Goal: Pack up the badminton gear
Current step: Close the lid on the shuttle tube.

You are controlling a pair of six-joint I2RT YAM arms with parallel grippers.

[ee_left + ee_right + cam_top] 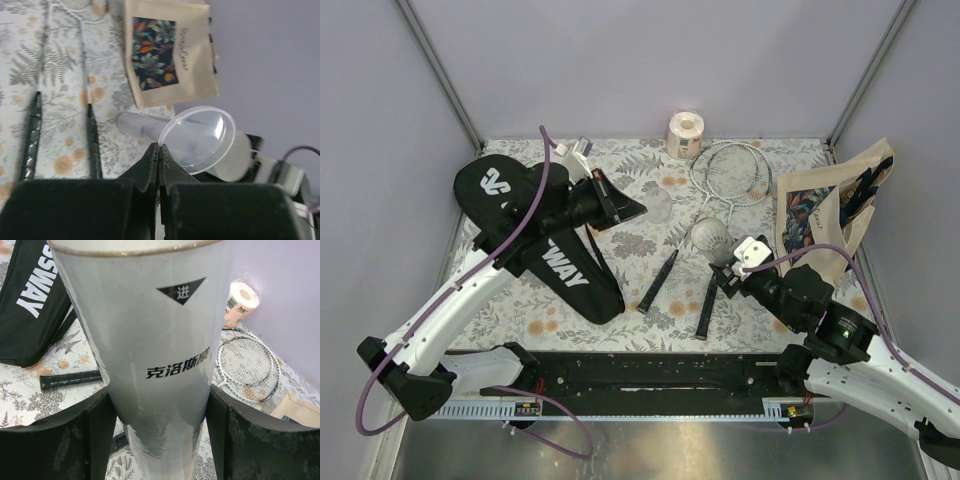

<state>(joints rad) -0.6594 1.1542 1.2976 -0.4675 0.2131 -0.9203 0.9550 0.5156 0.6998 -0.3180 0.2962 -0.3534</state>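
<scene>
My right gripper (725,268) (160,405) is shut on the white tube (710,238) (150,340), holding it off the table with one end toward the left arm. My left gripper (635,208) (160,146) is shut, its tips pinching the rim of a clear round lid (200,135) just in front of the tube (137,125). Two rackets lie on the cloth, heads (730,170) (247,367) at the back and black handles (658,283) (92,142) toward the front. The black racket bag (540,240) (35,295) lies at the left under the left arm.
A beige printed tote bag (825,215) (170,55) leans at the right wall. A pinkish paper roll (684,133) (240,302) stands at the back edge. Walls close in the flowered table (650,320) on three sides.
</scene>
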